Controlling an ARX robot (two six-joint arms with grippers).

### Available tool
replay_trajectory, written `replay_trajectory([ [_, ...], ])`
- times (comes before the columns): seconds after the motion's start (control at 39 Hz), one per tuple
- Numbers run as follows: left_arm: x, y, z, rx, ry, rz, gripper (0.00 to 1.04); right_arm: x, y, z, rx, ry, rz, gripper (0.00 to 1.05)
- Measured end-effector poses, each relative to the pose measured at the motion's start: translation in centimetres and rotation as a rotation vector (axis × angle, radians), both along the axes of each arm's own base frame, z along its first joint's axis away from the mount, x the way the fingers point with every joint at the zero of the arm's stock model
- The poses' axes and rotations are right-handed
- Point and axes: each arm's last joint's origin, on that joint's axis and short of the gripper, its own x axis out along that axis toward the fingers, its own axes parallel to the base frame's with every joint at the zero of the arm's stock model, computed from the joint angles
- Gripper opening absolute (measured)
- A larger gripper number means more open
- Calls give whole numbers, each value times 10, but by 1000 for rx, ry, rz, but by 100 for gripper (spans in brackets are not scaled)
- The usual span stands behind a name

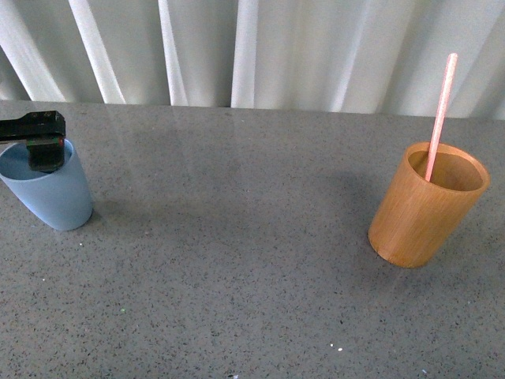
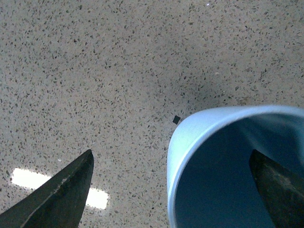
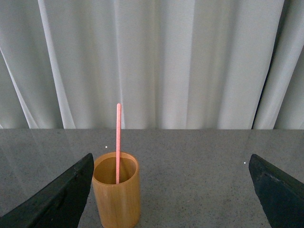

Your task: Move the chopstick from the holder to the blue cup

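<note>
My left claw [image 2: 171,156] gapes open astride the blue cup's [image 1: 47,193] rim, near the table's [image 1: 237,253] left edge. My right claw [image 3: 171,156], also open, is the nearer arm. Ahead of it, toward the right edge, the chopstick [image 1: 440,118] stands almost upright in the holder [image 1: 422,213].

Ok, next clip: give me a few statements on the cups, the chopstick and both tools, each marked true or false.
1. The chopstick stands in the bamboo holder. True.
2. The blue cup lies on its side. False: it stands mouth up.
3. The left tool straddles the blue cup's wall, one finger inside. True.
4. The right tool is shut on the chopstick. False: it is open and apart from it.
</note>
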Motion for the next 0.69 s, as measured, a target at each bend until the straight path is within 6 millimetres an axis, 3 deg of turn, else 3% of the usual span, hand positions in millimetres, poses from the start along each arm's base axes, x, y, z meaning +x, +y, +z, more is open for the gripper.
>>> replay_trajectory([
  [0.18, 8, -10, -7, 6, 21, -23, 63, 0, 0, 0, 0, 0, 0, 95],
  [0.38, 11, -16, -6, 33, 27, -55, 37, 0, 0, 0, 0, 0, 0, 95],
  [0.46, 11, -19, -4, 48, 33, -76, 20, 0, 0, 0, 0, 0, 0, 95],
  [0.59, 11, -21, -1, 62, 42, -102, 3, 0, 0, 0, 0, 0, 0, 95],
  [0.69, 9, -26, 8, 74, 37, -147, 4, 0, 0, 0, 0, 0, 0, 95],
])
